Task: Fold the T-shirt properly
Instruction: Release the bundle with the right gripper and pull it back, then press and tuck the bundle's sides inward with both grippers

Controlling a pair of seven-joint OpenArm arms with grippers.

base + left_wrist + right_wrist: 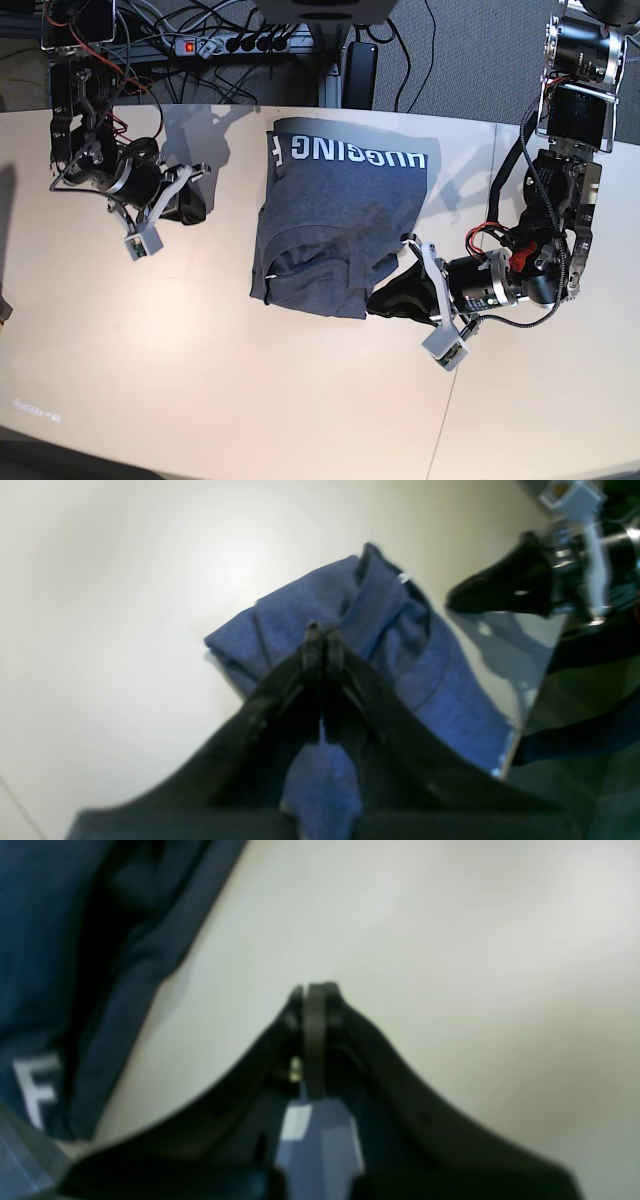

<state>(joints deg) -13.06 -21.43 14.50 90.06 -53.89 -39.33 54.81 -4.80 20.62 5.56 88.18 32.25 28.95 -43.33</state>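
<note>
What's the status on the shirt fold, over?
Left gripper shut, empty, at shirt's edge. Right gripper shut, empty, off to the side. T-shirt partly folded, lettering up. Nothing in the way.

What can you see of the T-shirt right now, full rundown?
The T-shirt is dark heather grey, looks like soft cotton knit, and lies on the pale table near its far-middle. It is partly folded into a rough rectangle, with white block lettering running along the far edge. The near part is bunched, with layers and a hem seam overlapping unevenly. The left gripper, jaws shut, sits at the near corner by the cloth; whether it pinches fabric is unclear. The right gripper is apart from it.
</note>
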